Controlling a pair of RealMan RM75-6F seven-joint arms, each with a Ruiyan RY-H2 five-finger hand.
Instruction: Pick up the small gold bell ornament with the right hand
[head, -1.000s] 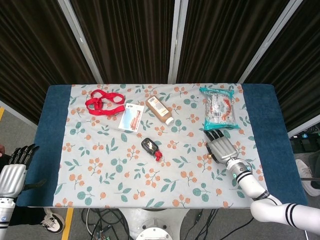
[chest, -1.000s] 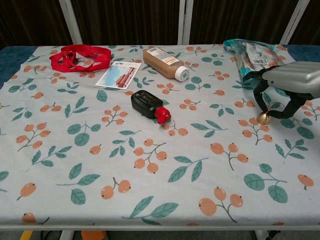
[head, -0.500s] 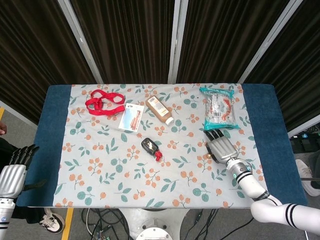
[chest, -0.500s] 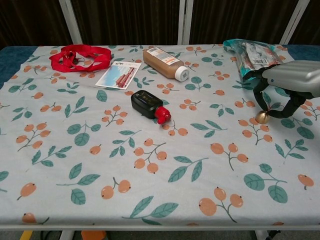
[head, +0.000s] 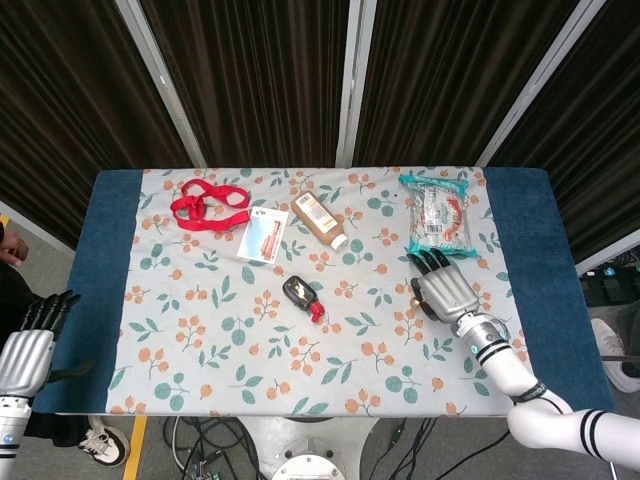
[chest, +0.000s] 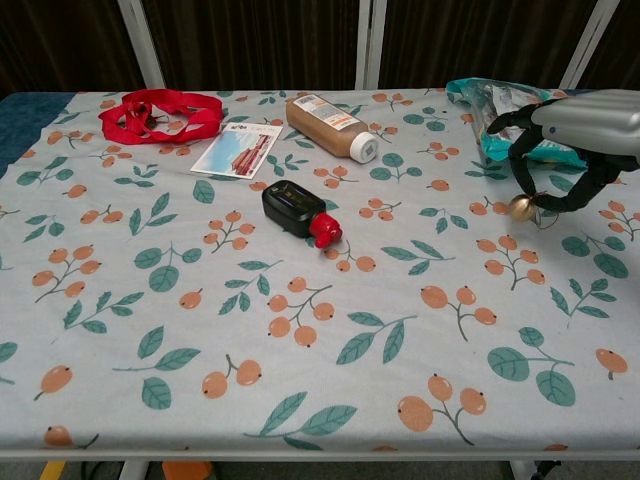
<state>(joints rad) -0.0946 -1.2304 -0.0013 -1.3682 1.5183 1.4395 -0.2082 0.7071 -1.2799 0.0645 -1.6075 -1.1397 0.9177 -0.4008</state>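
Dark fingers (chest: 522, 170) of the right hand (chest: 565, 140) curl downward, pinching the small gold bell ornament (chest: 520, 207), which seems lifted just clear of the table (chest: 300, 380) near its right edge. To do this well, keep the pinch firm and rise straight. The palm faces down, forearm reaching from the near right corner.

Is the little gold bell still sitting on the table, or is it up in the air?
Up in the air, it seems. In the chest view the gold bell hangs pinched in the right robot hand, apparently above the tablecloth.
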